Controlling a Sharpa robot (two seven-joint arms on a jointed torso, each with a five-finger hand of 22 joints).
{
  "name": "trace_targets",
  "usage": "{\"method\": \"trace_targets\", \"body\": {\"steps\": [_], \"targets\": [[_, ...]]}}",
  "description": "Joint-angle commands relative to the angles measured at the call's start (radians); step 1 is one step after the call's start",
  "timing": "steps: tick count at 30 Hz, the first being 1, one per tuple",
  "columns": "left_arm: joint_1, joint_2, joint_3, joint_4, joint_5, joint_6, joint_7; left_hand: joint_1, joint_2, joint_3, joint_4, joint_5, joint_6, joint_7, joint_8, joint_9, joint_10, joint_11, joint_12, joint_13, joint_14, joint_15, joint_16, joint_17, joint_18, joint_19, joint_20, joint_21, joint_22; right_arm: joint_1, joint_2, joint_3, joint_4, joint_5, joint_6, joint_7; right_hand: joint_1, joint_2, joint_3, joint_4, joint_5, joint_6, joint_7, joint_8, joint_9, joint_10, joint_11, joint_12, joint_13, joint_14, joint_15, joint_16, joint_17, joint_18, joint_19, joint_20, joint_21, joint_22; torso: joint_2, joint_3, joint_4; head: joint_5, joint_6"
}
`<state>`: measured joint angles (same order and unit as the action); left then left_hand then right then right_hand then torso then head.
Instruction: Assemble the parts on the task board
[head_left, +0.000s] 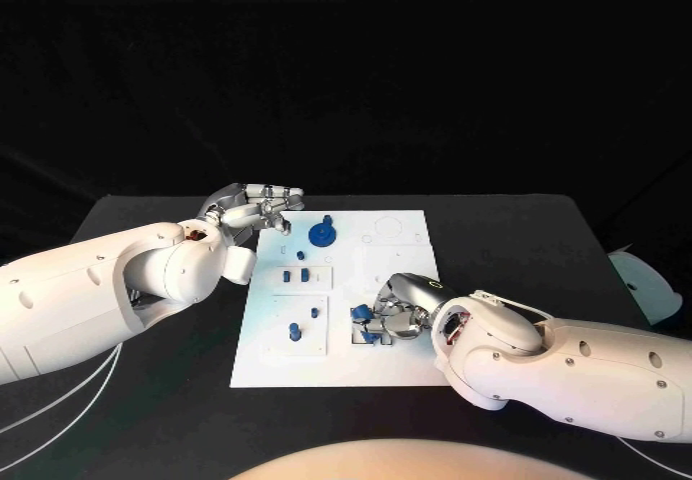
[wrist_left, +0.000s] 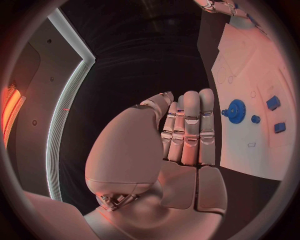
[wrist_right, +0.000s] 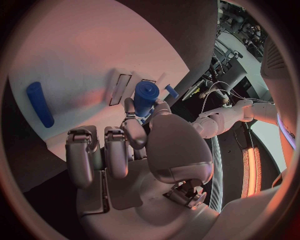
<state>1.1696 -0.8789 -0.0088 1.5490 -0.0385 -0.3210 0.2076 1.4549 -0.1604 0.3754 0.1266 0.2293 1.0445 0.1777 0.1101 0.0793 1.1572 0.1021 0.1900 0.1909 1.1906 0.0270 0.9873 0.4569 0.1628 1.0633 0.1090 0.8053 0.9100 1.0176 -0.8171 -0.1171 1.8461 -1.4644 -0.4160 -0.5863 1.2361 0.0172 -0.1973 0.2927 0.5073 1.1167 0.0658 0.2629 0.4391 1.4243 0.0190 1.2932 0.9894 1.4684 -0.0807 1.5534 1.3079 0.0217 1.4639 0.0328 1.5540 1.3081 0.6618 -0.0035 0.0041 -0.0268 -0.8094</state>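
Observation:
The white task board (head_left: 389, 350) lies mid-table. At its far end a blue gear (head_left: 323, 234) stands, also seen as the gear (wrist_left: 235, 110) from the left wrist. Small blue parts (head_left: 296, 275) sit in the left-side plates. My left hand (head_left: 260, 212) hovers at the board's far left corner with its fingers (wrist_left: 190, 125) stretched out and nothing in them. My right hand (head_left: 398, 314) hovers over the board's middle right. It pinches a blue cylinder (wrist_right: 145, 97) between thumb and finger. Another blue peg (wrist_right: 39, 103) lies flat on the board (wrist_right: 81, 55).
More small blue pieces (head_left: 299, 329) sit in the nearer left plate, and two blue blocks (wrist_left: 275, 114) lie in front of the gear. Black table (head_left: 159, 400) surrounds the board. A pale object (head_left: 645, 285) sits at the table's right edge.

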Motion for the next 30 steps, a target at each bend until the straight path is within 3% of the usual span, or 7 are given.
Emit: {"method": "trace_targets", "body": {"steps": [1, 7, 14, 20, 23, 30], "targets": [[0.001, 0.001, 0.001, 0.004, 0.003, 0.014, 0.004, -0.009, 0.001, -0.005, 0.000, -0.002, -0.007, 0.000, 0.006, -0.001, -0.006, -0.001, 0.006, 0.002, -0.007, -0.003, 0.002, -0.002, 0.013, 0.000, 0.007, -0.005, -0.001, 0.000, 0.005, 0.000, -0.003, 0.008, 0.028, 0.002, -0.010, -0.002, -0.008, -0.002, -0.009, 0.035, -0.027, 0.005, 0.002, 0.076, -0.051, 0.144, 0.448, 0.095, -0.008, 0.004, 0.232, -0.019, 0.102, -0.008, 0.004, 0.259, 0.000, 0.0002, 0.0009, 0.001, -0.002], [0.001, 0.001, 0.001, 0.004, 0.003, 0.014, 0.003, -0.009, 0.001, -0.005, 0.000, -0.002, -0.007, 0.000, 0.006, -0.001, -0.006, -0.001, 0.006, 0.002, -0.007, -0.003, 0.002, -0.002, 0.013, 0.000, 0.007, -0.005, -0.001, 0.000, 0.008, 0.000, -0.011, -0.001, 0.028, -0.002, -0.029, 0.003, -0.021, -0.002, -0.047, 0.035, -0.029, 0.007, 0.012, 0.076, -0.053, 0.140, 0.446, 0.095, -0.010, 0.004, 0.232, -0.019, 0.102, -0.011, 0.003, 0.259, -0.001, 0.0000, 0.0015, 0.003, -0.003], [0.001, 0.000, 0.001, 0.005, 0.003, 0.014, 0.002, -0.010, 0.002, -0.006, 0.002, -0.002, -0.007, 0.000, 0.006, -0.001, -0.008, -0.001, 0.008, 0.002, -0.007, -0.003, 0.002, -0.002, 0.013, 0.000, 0.007, -0.006, -0.001, 0.000, 0.008, 0.000, -0.017, -0.017, 0.025, -0.005, -0.094, 0.011, -0.059, -0.001, -0.192, 0.035, -0.030, 0.011, 0.031, 0.077, -0.054, 0.134, 0.444, 0.095, -0.011, 0.003, 0.231, -0.018, 0.101, -0.012, 0.002, 0.258, 0.000, -0.0003, 0.0020, 0.002, -0.002], [0.001, -0.001, 0.001, 0.005, 0.003, 0.014, 0.002, -0.010, 0.002, -0.006, 0.002, -0.002, -0.007, 0.000, 0.006, -0.001, -0.008, -0.001, 0.008, 0.002, -0.007, -0.003, 0.002, -0.002, 0.013, 0.000, 0.007, -0.006, -0.001, 0.000, 0.010, 0.000, -0.016, -0.024, 0.027, -0.005, -0.131, -0.004, -0.072, 0.000, -0.268, 0.032, -0.030, 0.012, 0.044, 0.077, -0.053, 0.131, 0.446, 0.095, -0.011, 0.003, 0.231, -0.018, 0.101, -0.012, 0.001, 0.258, 0.000, -0.0004, 0.0024, 0.002, -0.002], [0.001, -0.001, 0.001, 0.006, 0.003, 0.014, 0.002, -0.010, 0.002, -0.006, 0.002, -0.002, -0.007, 0.000, 0.006, -0.001, -0.008, -0.001, 0.008, 0.002, -0.007, -0.003, 0.002, -0.002, 0.013, 0.000, 0.007, -0.006, -0.001, 0.000, 0.010, 0.000, -0.014, -0.028, 0.028, -0.004, -0.149, -0.023, -0.063, 0.001, -0.303, 0.030, -0.029, 0.012, 0.052, 0.077, -0.052, 0.130, 0.446, 0.095, -0.011, 0.003, 0.230, -0.018, 0.100, -0.012, 0.000, 0.258, 0.000, -0.0003, 0.0025, 0.002, -0.003], [0.001, -0.002, 0.001, 0.006, 0.003, 0.013, 0.002, -0.010, 0.002, -0.006, 0.002, -0.002, -0.007, 0.000, 0.006, -0.001, -0.008, -0.001, 0.008, 0.002, -0.007, -0.003, 0.002, -0.002, 0.013, 0.000, 0.007, -0.006, -0.001, 0.000, 0.004, 0.000, -0.005, -0.046, 0.008, -0.002, -0.147, -0.031, -0.048, 0.000, -0.302, 0.027, -0.028, 0.011, 0.057, 0.077, -0.052, 0.129, 0.447, 0.095, -0.010, 0.002, 0.229, -0.018, 0.100, -0.012, -0.002, 0.257, -0.001, -0.0002, 0.0034, 0.001, -0.002]]}}
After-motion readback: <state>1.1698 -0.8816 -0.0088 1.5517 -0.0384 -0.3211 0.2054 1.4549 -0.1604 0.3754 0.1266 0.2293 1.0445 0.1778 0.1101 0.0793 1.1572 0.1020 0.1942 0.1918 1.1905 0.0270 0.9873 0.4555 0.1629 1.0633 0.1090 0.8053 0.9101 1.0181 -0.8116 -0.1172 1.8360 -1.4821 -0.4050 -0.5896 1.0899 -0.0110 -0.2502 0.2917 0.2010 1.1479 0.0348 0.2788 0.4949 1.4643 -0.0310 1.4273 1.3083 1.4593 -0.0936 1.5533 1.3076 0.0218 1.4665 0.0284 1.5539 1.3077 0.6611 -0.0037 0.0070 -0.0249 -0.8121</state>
